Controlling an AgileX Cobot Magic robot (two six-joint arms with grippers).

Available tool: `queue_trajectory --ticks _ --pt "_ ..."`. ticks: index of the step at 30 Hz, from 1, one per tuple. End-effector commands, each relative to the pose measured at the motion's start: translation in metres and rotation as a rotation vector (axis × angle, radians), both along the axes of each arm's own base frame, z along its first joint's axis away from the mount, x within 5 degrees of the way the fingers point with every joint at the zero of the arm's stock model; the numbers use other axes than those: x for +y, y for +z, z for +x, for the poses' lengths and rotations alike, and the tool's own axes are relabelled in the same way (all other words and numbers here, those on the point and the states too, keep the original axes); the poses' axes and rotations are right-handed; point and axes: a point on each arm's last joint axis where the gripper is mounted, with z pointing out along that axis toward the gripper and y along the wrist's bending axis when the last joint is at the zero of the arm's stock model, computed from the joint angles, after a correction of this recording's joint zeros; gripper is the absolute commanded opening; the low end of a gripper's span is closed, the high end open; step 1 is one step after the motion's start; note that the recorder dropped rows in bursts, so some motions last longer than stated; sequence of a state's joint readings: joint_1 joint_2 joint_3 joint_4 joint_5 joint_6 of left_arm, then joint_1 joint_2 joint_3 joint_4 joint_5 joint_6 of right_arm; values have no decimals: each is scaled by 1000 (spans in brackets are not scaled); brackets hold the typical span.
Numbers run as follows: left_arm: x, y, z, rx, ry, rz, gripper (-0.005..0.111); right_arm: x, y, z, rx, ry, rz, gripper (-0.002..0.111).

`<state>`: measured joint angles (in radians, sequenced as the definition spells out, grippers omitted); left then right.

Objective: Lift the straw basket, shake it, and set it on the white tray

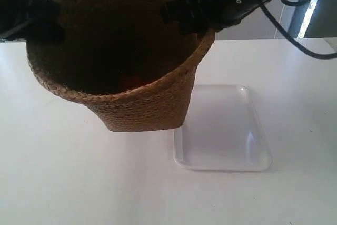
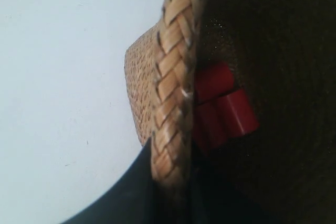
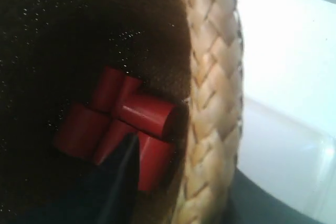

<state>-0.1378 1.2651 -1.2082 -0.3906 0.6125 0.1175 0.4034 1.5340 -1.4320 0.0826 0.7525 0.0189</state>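
The straw basket (image 1: 137,104) is held up and tilted, its dark inside facing the exterior camera. Its base hangs by the left edge of the white tray (image 1: 226,130). My left gripper (image 2: 173,182) is shut on the braided rim (image 2: 170,77), one black finger outside and one inside. At the exterior view's left it shows as the black gripper (image 1: 45,22). My right gripper (image 3: 194,182) is shut on the opposite rim (image 3: 215,103) and grips at the exterior view's right (image 1: 192,17). A corner of the tray (image 3: 283,150) shows below that rim.
Several red cylinder pieces (image 3: 131,114) lie together on the basket's floor, also seen as red pieces (image 2: 226,108) and a red patch (image 1: 129,81). The white table (image 1: 63,172) spreads around. Black cables (image 1: 300,40) hang at the back right.
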Motion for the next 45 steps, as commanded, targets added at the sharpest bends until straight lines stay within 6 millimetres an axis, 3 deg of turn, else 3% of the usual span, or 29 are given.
queue_trajectory --ticks 1,8,11,17,21,27,31,40,45 --pt "3 12 -13 -55 -2 32 0 -2 -1 -2 -21 17 -47 0" --pt "3 6 -10 -121 18 43 0 -2 -17 -4 -46 22 -45 0" --pt "6 -1 -24 -129 26 50 0 -5 -25 -15 -37 20 -42 0" --pt "11 3 -44 -205 48 43 0 -13 -5 -34 -98 24 -31 0" --pt "12 -7 -50 -203 45 45 0 -9 2 -41 -127 45 -18 0" --pt "11 -13 -49 -201 70 -3 0 0 -13 -35 -149 58 -7 0" --pt "6 -14 -51 -160 60 -72 0 -1 -25 -36 -29 28 -18 0" --pt "8 -9 -47 -224 85 -74 0 1 -30 -33 -30 27 -24 0" --pt "8 -9 -48 -221 84 -73 0 0 -49 -35 12 28 -44 0"
